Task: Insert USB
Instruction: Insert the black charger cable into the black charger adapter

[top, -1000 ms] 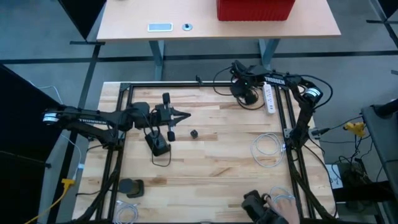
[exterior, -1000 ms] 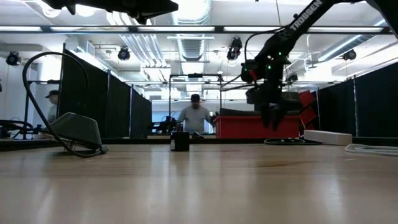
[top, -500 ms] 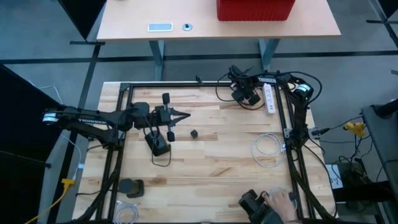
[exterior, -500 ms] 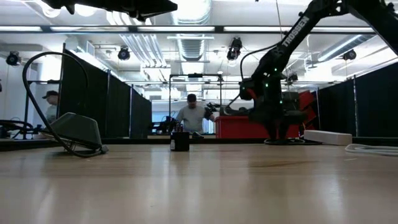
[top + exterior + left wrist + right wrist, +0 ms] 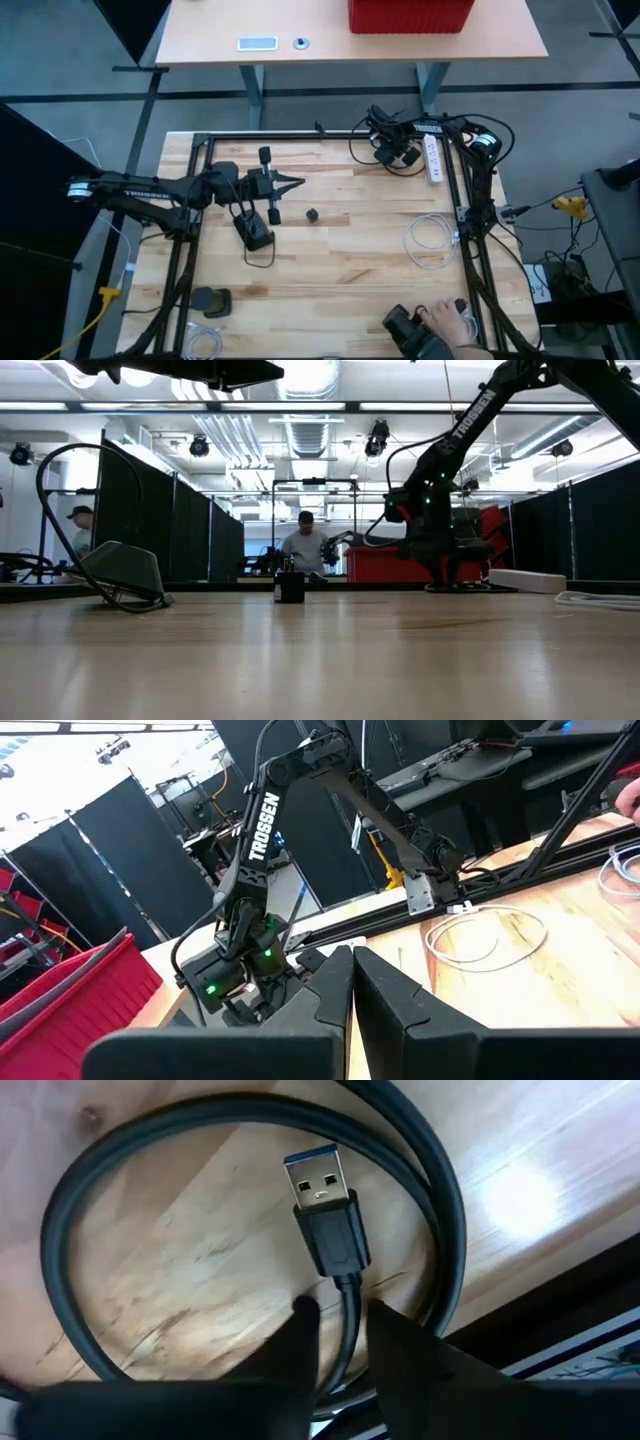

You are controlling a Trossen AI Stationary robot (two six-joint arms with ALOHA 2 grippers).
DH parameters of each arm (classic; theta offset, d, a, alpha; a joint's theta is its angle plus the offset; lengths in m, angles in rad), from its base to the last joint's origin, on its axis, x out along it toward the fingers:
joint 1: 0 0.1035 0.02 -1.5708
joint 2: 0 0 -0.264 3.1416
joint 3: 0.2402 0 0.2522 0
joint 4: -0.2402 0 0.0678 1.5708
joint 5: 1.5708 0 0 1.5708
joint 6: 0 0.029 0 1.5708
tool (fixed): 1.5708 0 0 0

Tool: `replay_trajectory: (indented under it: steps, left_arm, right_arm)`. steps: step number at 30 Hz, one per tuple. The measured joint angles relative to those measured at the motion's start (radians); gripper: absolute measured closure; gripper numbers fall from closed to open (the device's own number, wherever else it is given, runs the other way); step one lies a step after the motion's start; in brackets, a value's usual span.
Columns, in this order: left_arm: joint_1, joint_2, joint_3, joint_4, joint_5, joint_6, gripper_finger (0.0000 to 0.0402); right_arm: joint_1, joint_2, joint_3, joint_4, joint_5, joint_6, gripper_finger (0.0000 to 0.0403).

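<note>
R gripper [image 5: 338, 1342] sits narrowly open over USB plug [image 5: 325, 1210] at table's far right; plug lies flat, long axis pointing away from fingers. L gripper [image 5: 352, 982] closed, empty.

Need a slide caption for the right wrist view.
Right gripper open, straddling the black cable just behind the USB plug lying on the wooden table.

The right gripper [image 5: 388, 150] is reached down low at the far right corner of the tabletop [image 5: 350, 250], its fingers [image 5: 300, 1342] slightly parted. The left gripper [image 5: 298, 184] hangs above the left middle, arm stretched level, fingers [image 5: 330, 995] pressed together.
</note>
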Motion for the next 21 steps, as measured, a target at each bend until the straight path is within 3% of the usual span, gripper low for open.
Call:
replay_trajectory:
  steps: [4, 12, 21]
  left_arm:
    - [0.003, 0.000, 0.000, 0.000, 0.000, 0.001, 0.0402]
    - [0.004, 0.000, 0.000, -0.031, 0.000, 0.001, 0.0402]
    - [0.009, -0.003, -0.001, -0.070, 0.001, 0.004, 0.0402]
  right_arm:
    - [0.004, 0.033, 0.001, -0.001, 0.030, 0.006, 0.0395]
    - [0.061, 0.007, -0.005, -0.006, 0.066, 0.159, 0.0401]
    - [0.118, -0.216, -0.008, -0.169, -0.156, 0.461, 0.0402]
